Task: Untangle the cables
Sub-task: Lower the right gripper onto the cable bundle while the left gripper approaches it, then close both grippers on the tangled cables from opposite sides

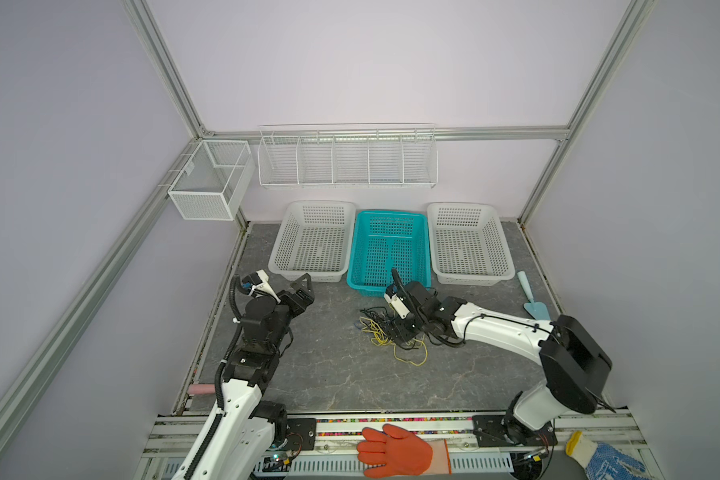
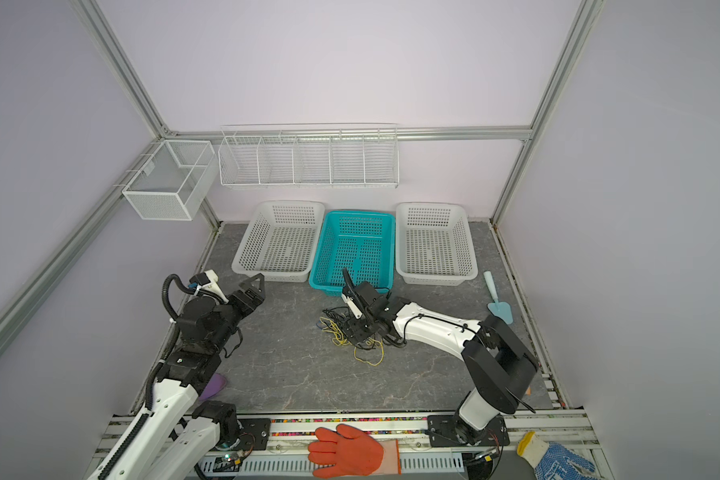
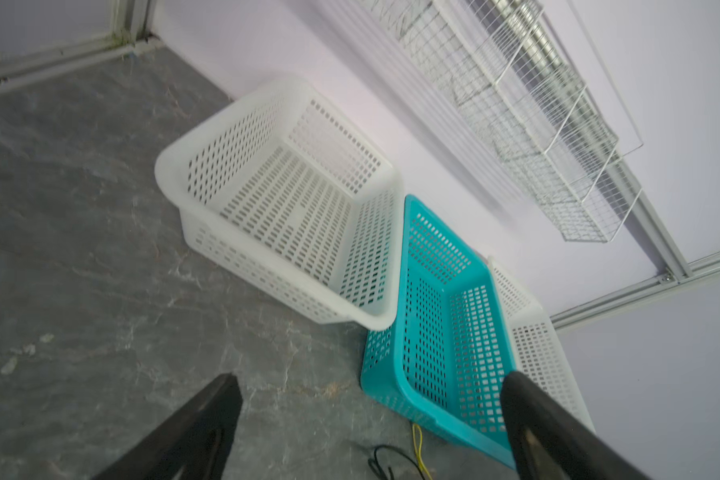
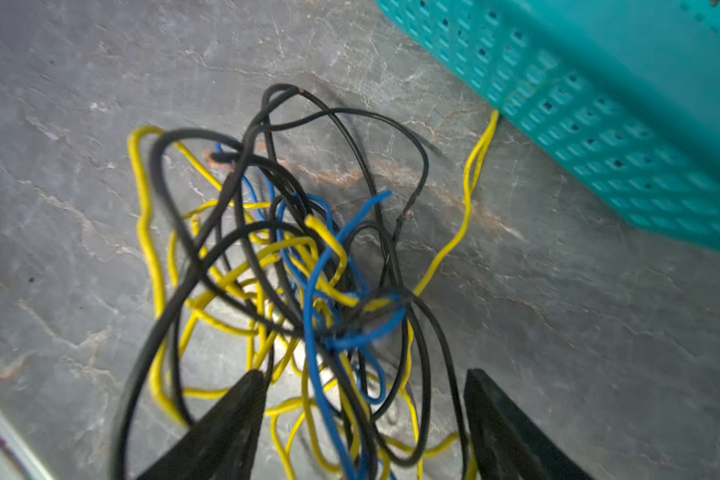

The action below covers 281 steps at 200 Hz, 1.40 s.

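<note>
- Clock in the top views: 12 = back wall, 6 = front rail.
- We see the cables (image 1: pixel 377 330) (image 2: pixel 337 332) (image 4: pixel 300 270) as one yellow, black and blue tangle. It lies near the middle of the table (image 1: pixel 329 374), just at 6 o'clock of the teal basket (image 1: pixel 387 215).
- A yellow loop (image 1: pixel 412 357) trails out of the heap toward 5 o'clock.
- In the right wrist view a yellow strand runs up to the teal basket's foot; we can't tell if it touches.
- The right gripper (image 1: pixel 398 334) (image 2: pixel 356 332) (image 4: pixel 364 374) reaches in from 3 o'clock, low over the heap. Its jaws stand apart. Several strands pass between the fingers (image 4: pixel 225 424), and we see nothing pinched.
- The left gripper (image 1: pixel 304 284) (image 2: pixel 258 282) (image 3: pixel 371 378) sits at 9 o'clock of the heap, well apart from it. Its jaws are spread wide with nothing between them.
- One white basket (image 1: pixel 313 204) stands at 9 o'clock of the teal one and a second white basket (image 1: pixel 462 205) at 3 o'clock.
- The trowel (image 1: pixel 535 305) lies at 3 o'clock of the heap, near the table edge.
- The orange glove (image 1: pixel 395 451) lies on the front rail at 6 o'clock.
</note>
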Available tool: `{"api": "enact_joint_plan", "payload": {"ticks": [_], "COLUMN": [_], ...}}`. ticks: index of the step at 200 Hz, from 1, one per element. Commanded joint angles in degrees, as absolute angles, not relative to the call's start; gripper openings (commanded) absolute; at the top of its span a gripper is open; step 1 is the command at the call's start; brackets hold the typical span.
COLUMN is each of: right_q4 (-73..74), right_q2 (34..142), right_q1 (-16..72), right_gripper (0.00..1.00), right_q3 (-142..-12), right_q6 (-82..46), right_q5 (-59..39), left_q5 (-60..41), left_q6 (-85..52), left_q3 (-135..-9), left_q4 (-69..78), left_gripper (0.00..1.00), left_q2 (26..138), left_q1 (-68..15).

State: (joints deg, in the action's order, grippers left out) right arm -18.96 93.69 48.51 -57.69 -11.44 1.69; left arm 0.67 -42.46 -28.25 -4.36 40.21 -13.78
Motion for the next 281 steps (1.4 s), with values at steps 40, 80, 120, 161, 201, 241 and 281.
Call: {"api": "enact_joint_plan", "payload": {"ticks": [40,80,120,161,201,241,281], "right_q4": [-13.18,-8.9,-4.5,3.51,8.92,10.51,10.74], "right_q2": [97.23,96.41,94.7,90.79,88.43,87.92,86.27], "right_q1": [49.13,49.16,49.04,48.19,46.76,46.66,46.59], "right_gripper": [0.49,0.23,0.07,0.07,0.07,0.07,0.07], "right_q3": [-57.54,-55.09,-53.12,-48.31,-45.44,-44.92,-44.23], "right_q6": [-12.58,-14.18,-15.68,-18.63,-20.92,-21.62,-21.45], "right_q5": [-2.02,-8.03,-14.01,-21.84,-27.19,-29.96,-30.13], "left_q5": [-1.41,1.71,3.46,-2.0,-2.48,-4.42,-5.71], "left_q6": [-51.45,-56.58,-61.44,-67.07,-67.06,-67.06,-67.03], "left_q3": [-25.05,-20.32,-17.02,-12.26,-12.34,-13.39,-13.76], "left_q4": [-11.06,-6.72,-1.97,10.57,19.24,24.7,27.71], "left_gripper": [0.99,0.99,0.99,0.9,0.84,0.74,0.46], "left_q2": [40.86,40.03,40.24,45.56,51.33,56.54,59.58], "left_q1": [-20.59,-30.73,-37.84,-40.5,-44.31,-45.42,-45.7]}}
